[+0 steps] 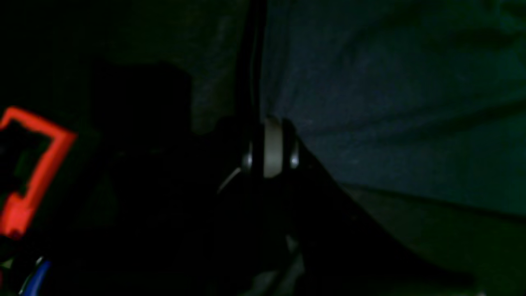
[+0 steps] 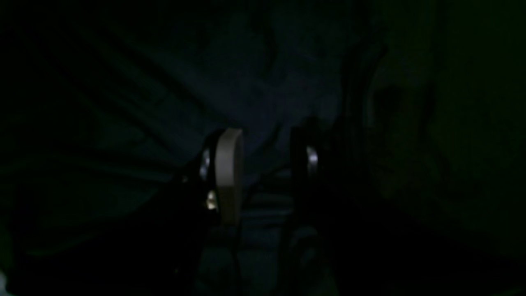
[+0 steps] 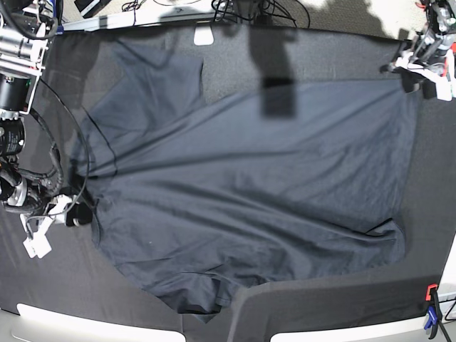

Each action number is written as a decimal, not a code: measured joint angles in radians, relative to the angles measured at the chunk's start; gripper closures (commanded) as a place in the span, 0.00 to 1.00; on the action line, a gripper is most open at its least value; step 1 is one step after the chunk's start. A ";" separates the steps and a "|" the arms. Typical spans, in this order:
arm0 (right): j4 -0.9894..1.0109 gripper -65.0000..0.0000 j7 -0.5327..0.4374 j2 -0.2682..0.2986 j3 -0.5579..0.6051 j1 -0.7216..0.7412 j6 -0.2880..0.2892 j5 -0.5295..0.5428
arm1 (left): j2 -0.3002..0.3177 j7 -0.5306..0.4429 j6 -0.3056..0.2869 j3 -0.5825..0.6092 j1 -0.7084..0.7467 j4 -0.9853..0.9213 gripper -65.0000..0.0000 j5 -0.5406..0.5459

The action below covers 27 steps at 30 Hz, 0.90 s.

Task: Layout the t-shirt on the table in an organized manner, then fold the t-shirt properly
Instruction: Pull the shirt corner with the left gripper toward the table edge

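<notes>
The dark slate-blue t-shirt lies spread wide over the table, with creases running across it from left to right. My left gripper is at the shirt's far right corner. In the left wrist view its fingers are pressed together on the edge of the t-shirt. My right gripper sits at the shirt's left edge. The very dark right wrist view shows its fingers apart with t-shirt fabric visible beyond the empty gap.
A red clamp shows beside the left gripper. Another red and blue clamp grips the table's near right edge. Cables hang along the right arm at the left. A small white patch lies at the far edge.
</notes>
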<state>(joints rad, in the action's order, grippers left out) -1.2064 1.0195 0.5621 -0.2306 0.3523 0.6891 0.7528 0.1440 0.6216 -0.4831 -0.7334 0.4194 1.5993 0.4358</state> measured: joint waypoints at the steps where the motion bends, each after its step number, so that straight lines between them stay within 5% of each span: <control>1: 0.000 0.71 0.000 0.000 0.000 0.000 0.000 0.000 | 0.000 0.000 0.000 -0.010 0.007 0.000 1.00 0.000; 20: 0.000 0.71 0.003 0.000 0.000 0.000 0.000 0.000 | 0.001 -0.064 0.000 -0.032 0.184 0.010 1.00 0.042; 27: 0.000 0.71 -0.001 0.000 0.000 0.000 0.000 0.000 | 0.000 -0.017 -0.012 -0.032 0.196 0.103 0.68 0.034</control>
<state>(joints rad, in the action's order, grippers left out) -1.2064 1.0183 0.5625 -0.2306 0.3519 0.6895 0.7528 0.1444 0.6044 -0.4950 -0.7654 0.6151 1.7023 0.4698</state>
